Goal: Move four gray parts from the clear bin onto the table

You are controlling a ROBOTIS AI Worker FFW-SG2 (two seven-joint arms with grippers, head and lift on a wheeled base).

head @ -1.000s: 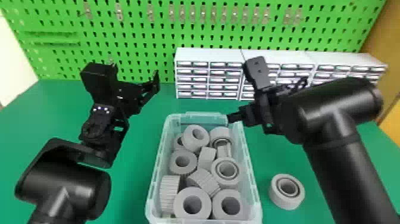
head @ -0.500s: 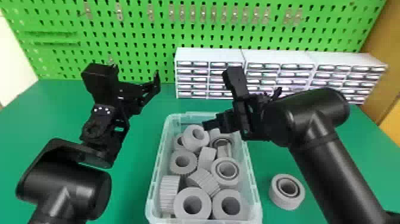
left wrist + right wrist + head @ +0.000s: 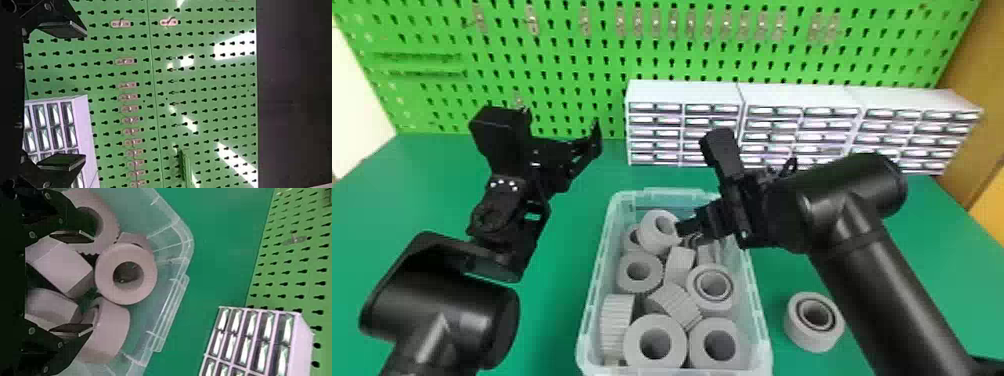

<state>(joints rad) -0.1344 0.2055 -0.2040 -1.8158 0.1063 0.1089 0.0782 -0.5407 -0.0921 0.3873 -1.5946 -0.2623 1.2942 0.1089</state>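
Observation:
The clear bin (image 3: 761,325) holds several gray parts, one a ring (image 3: 655,343) near its front. One gray part (image 3: 814,321) lies on the green table right of the bin. Over the bin's back part is my right gripper (image 3: 689,234), beside a tilted gray ring (image 3: 658,234). In the right wrist view my right gripper (image 3: 94,282) stands open above the parts, a round gray ring (image 3: 126,274) just beyond its fingertips. My left gripper (image 3: 562,120) is parked left of the bin; the left wrist view shows my left gripper (image 3: 86,96) open, with nothing between its fingers.
White drawer cabinets (image 3: 684,92) line the back of the table, behind the bin. A green pegboard (image 3: 572,65) with metal hooks rises behind them. The right forearm (image 3: 892,295) passes over the table close to the loose gray part.
My right gripper has moved left from the bin's back right corner, over the parts inside, and somewhat lower. The left arm and the gray parts have kept their places.

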